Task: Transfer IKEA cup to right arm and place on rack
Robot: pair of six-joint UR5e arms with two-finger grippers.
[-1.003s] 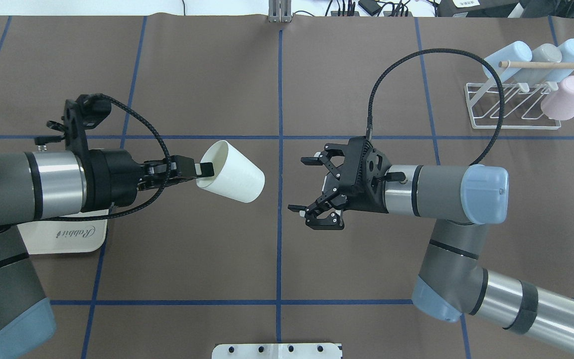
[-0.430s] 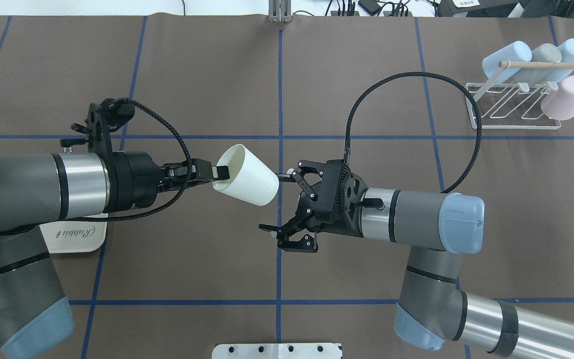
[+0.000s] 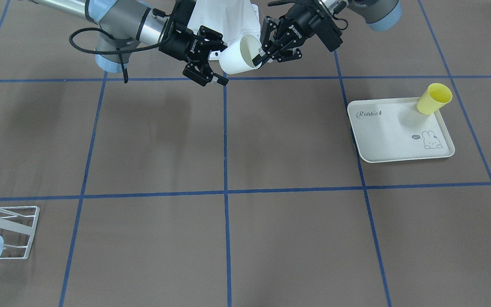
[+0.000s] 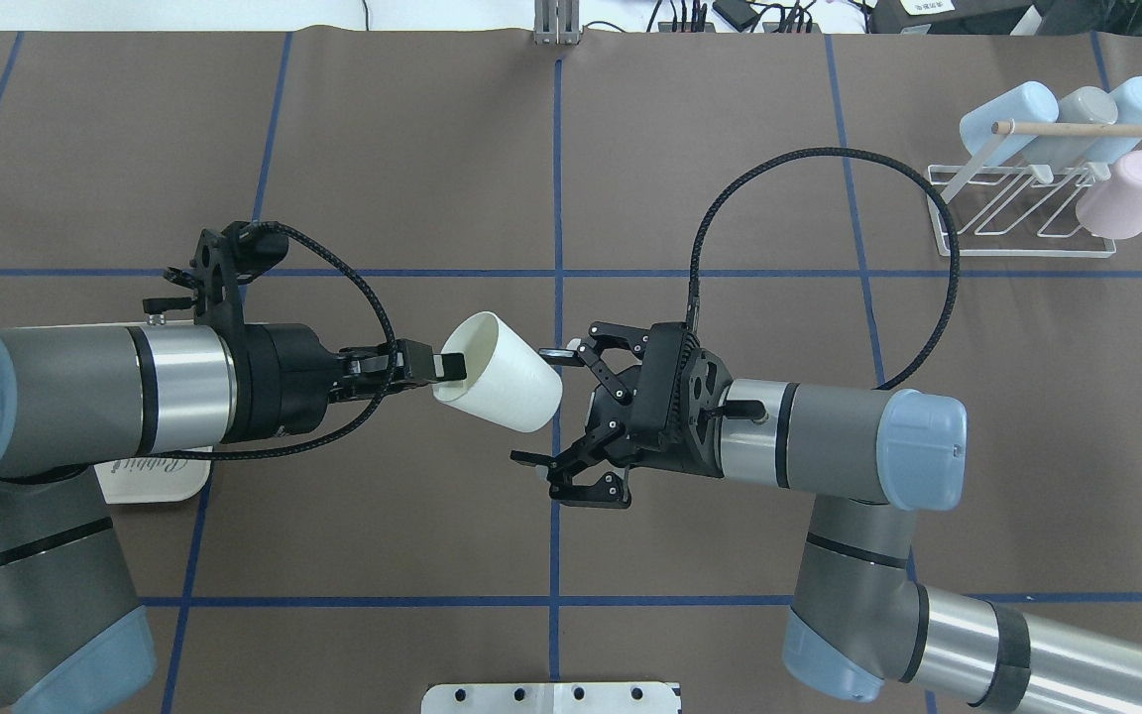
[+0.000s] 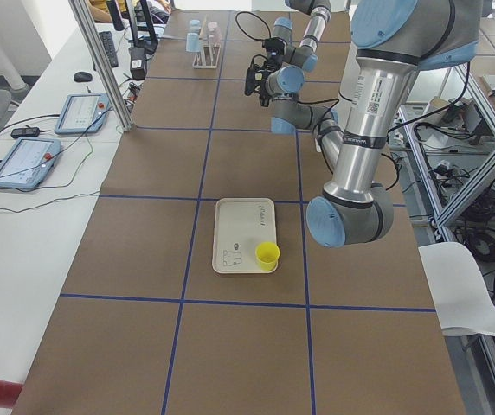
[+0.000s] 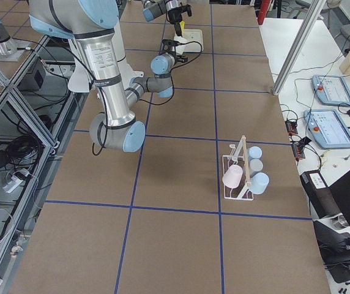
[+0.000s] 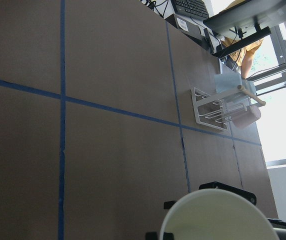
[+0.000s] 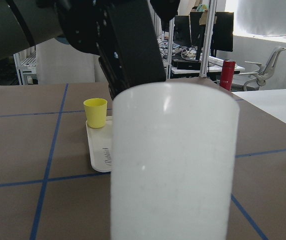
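At centre, cup (image 4: 500,374) has neared right gripper (image 4: 537,405), perhaps touching it.

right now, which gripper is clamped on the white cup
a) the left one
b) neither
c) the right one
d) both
a: the left gripper pinches the white cup by its rim, while the right gripper is spread wide open at the cup's base and has not closed on it.
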